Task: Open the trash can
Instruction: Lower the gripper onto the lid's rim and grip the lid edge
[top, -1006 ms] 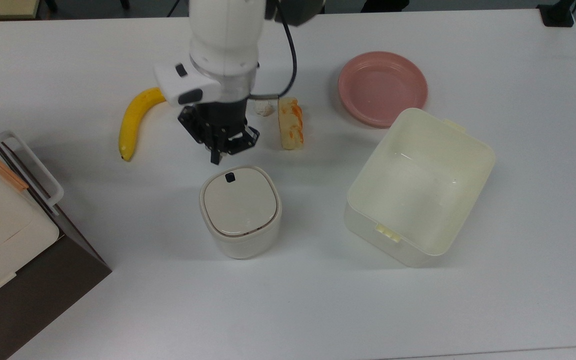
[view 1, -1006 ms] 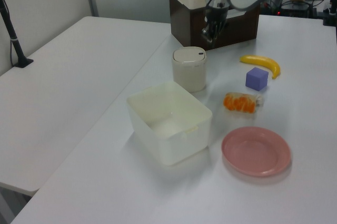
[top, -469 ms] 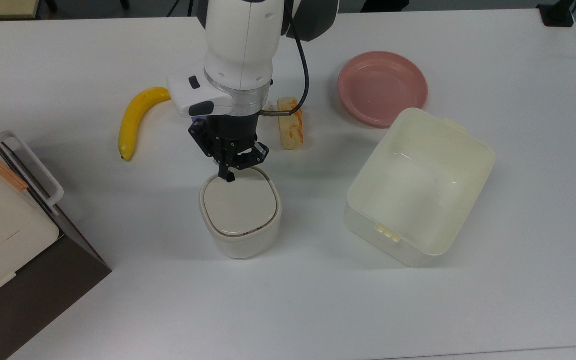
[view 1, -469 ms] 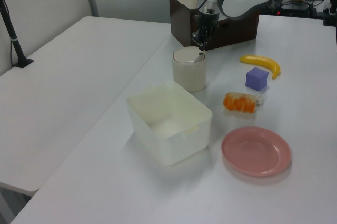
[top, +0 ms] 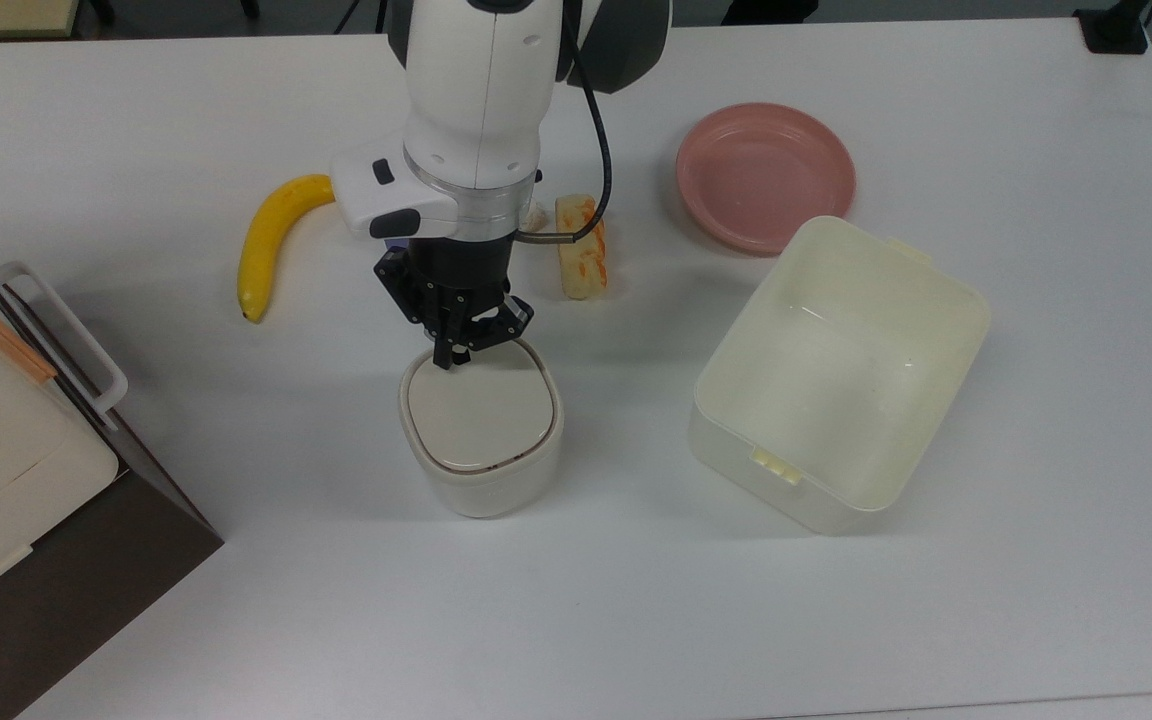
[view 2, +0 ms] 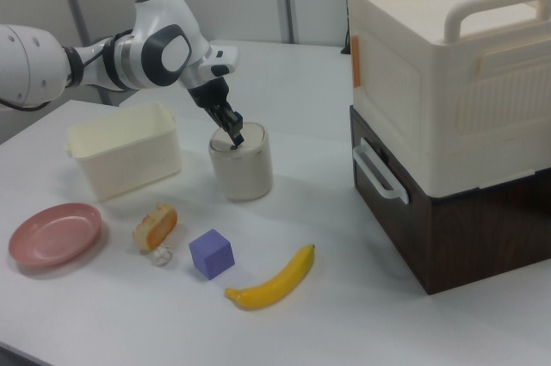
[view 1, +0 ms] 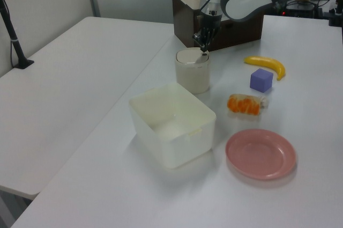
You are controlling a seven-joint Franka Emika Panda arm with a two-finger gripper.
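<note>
The trash can (top: 481,425) is a small cream-white rounded-square bin with a flat beige lid, standing upright mid-table. It also shows as the trash can (view 1: 193,75) in the left view and the trash can (view 2: 244,166) in the right view. Its lid lies flat and closed. My gripper (top: 451,355) points down with its fingers together, its tip on the lid's edge nearest the arm, and it covers the black button. The same gripper (view 1: 202,50) touches the lid's top in the left view, and the gripper (view 2: 235,136) does so in the right view.
A banana (top: 271,240), a wrapped orange-and-white food piece (top: 581,250) and a purple cube (view 1: 261,80) lie behind the can. A pink plate (top: 764,175) and a lidless cream tub (top: 836,370) sit to the top view's right. A stacked cream and brown box (top: 16,430) stands at the top view's left.
The gripper has come from behind the can, over the table, onto the lid's button end and now hides the button. The lid still lies flat.
</note>
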